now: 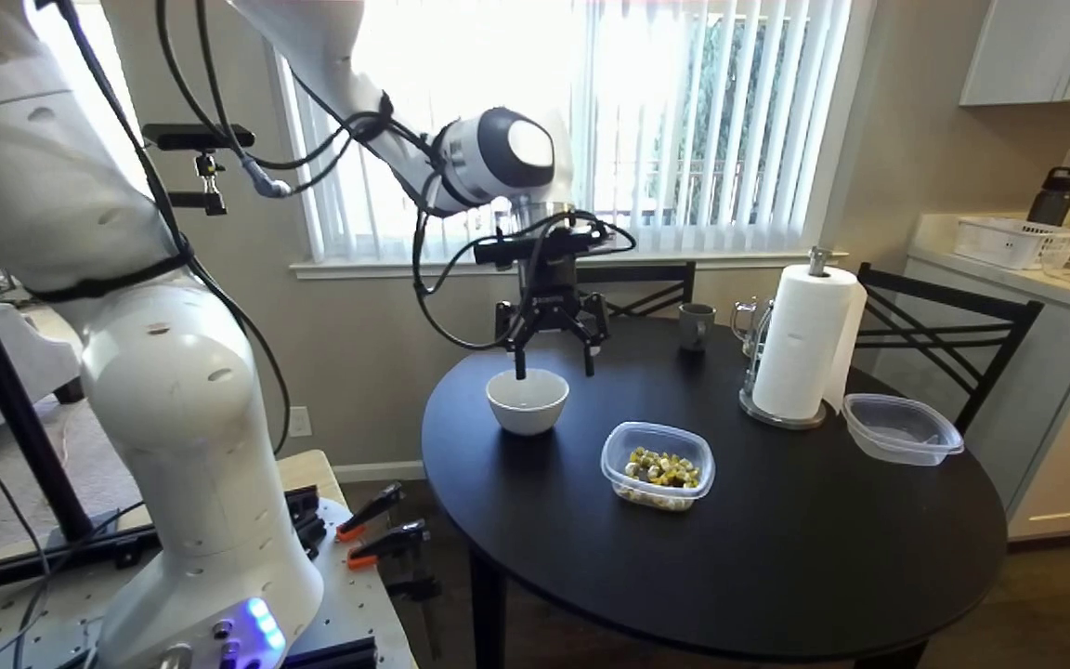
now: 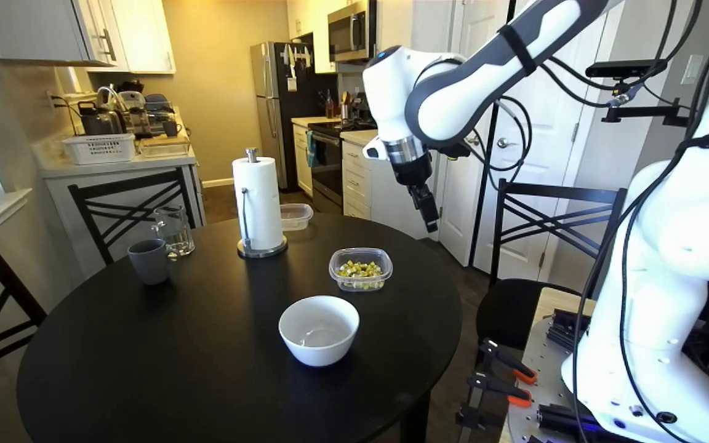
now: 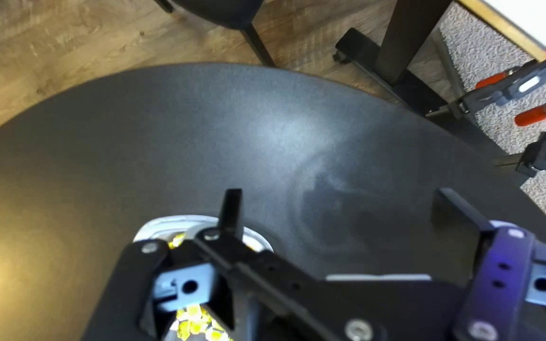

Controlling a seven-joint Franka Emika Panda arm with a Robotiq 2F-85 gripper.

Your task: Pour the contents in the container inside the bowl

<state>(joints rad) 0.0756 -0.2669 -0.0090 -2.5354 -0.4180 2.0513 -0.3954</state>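
Jaws: spread apart, hanging above the table [image 1: 795,557]
Container [image 1: 660,440]: upright, at 4 o'clock from the white bowl [image 1: 528,421] in an exterior view
Contents [image 1: 663,467]: yellowish-green bits heaped inside the container

gap btwn bowl [image 2: 319,334] & tub [image 1: 684,444], tall towel roll [image 1: 802,344] off to side nr 2nd tub [image 1: 902,426]

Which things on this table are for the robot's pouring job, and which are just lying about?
For the job:
clear tub
yellowish bits inside it
white bowl

Just lying about:
paper towel roll
grey mug
glass mug
second plastic tub
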